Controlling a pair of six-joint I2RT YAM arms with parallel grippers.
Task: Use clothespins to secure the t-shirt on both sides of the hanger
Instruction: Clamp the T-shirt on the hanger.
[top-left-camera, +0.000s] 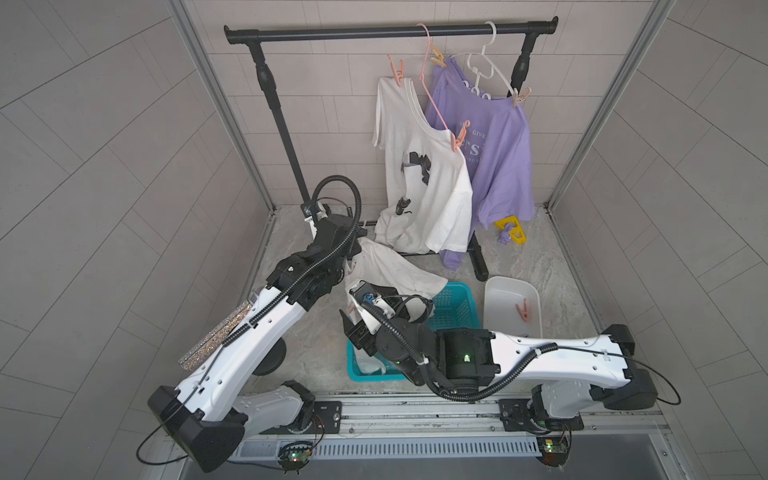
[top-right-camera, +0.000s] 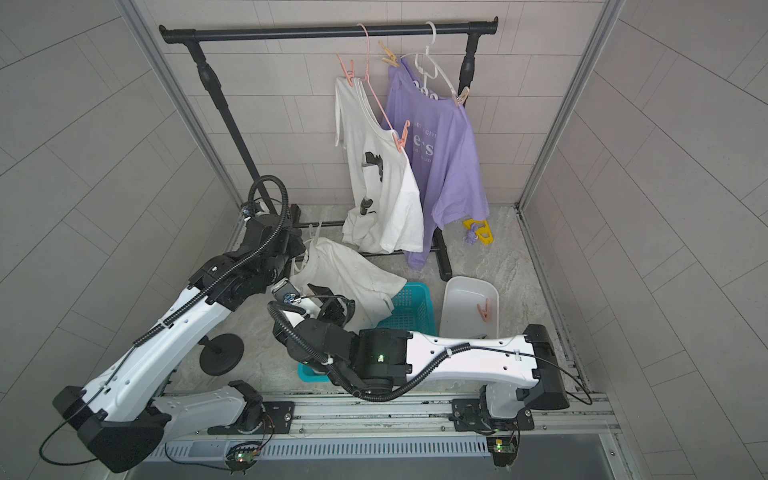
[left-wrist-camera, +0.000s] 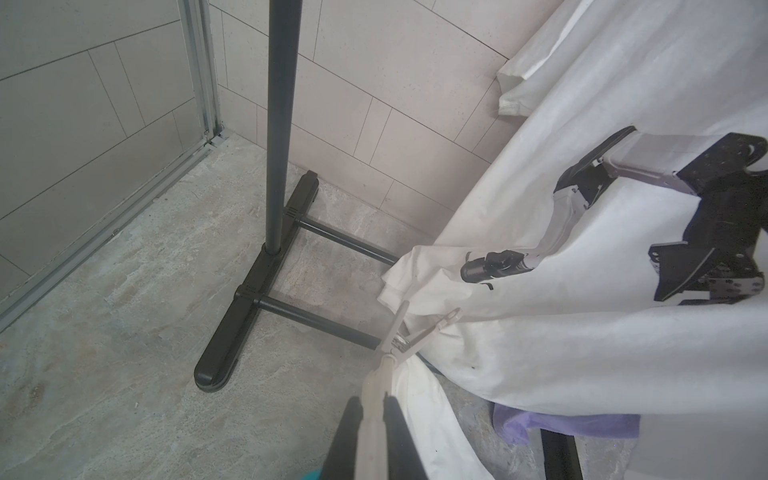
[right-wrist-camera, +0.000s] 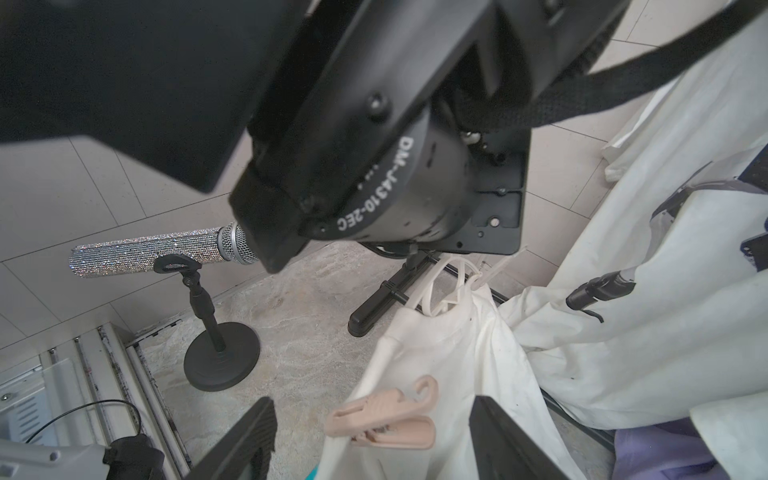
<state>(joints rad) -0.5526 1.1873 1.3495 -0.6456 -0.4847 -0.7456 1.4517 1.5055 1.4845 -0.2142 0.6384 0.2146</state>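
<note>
My right fingers (right-wrist-camera: 245, 436) are spread wide. The peach clothespin (right-wrist-camera: 382, 415) sits in the gap of my right gripper (right-wrist-camera: 372, 402), and neither finger touches it. It is clipped on one shoulder edge of the white t-shirt (right-wrist-camera: 449, 353). My left fingers (left-wrist-camera: 345, 440) are pressed together on an arm of the white hanger (left-wrist-camera: 376, 374), so my left gripper (left-wrist-camera: 372, 401) pinches that hanger and carries the shirt draped on it. Just past that grip a pale clothespin (left-wrist-camera: 409, 332) bites the cloth at the other shoulder. The t-shirt (top-left-camera: 399, 270) hangs low between my two arms, in front of the black rack (top-left-camera: 390, 30). In both top views its lower edge reaches the far corner of the teal basket (top-left-camera: 457, 307). Just beside the basket, on my right, stands the white tub (top-left-camera: 503, 299), with one salmon clothespin (top-left-camera: 523, 309) lying inside it. On the rack hang a printed white shirt (top-left-camera: 419, 166) and a purple shirt (top-left-camera: 498, 158), each with pins at both shoulders. Beside my left arm a glittery microphone (right-wrist-camera: 145, 253) rests across a small black stand (right-wrist-camera: 222, 357).
</note>
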